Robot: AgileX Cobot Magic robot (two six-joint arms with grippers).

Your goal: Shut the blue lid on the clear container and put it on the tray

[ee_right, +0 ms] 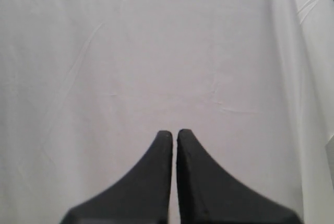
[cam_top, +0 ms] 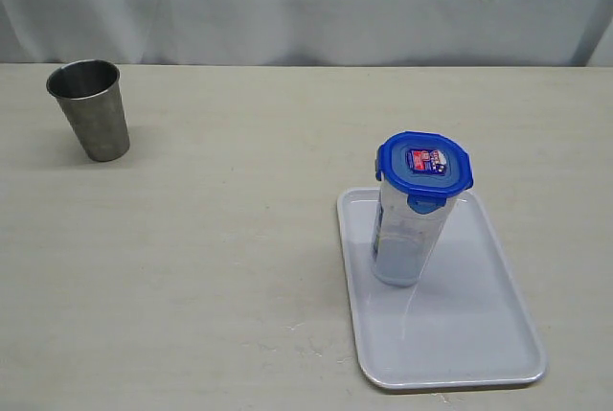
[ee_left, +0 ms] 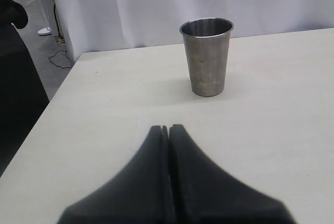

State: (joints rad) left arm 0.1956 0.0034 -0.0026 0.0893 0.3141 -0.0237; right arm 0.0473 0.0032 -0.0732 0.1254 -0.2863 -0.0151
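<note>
Well, from the outside camera, the container (cam_top: 407, 239) stands upright on the tray (cam_top: 460, 334), in the far left part of it, and the lid (cam_top: 424, 163) sits flat on top. I cannot tell if every flap is snapped down. It looks like thin, stiff plastic, so it is likely light, smooth and a bit slippery. It is also tall and thin, so a bump up high could tip it. The best place to hold it would be the two sides near the middle, not the lid. Count them: one container, one lid, one tray, and one cup (cam_top: 90, 109) far off on the table (cam_top: 239, 267). No arm shows in this view. From the left wrist camera, the left gripper (ee_left: 169, 128) is closed tight and holds nothing, with the cup standing a little way in front of it. From the right wrist camera, the right gripper (ee_right: 172, 132) is closed too, with only a thin slit between its jaws. It holds nothing and faces a white curtain (ee_right: 156, 51).
</note>
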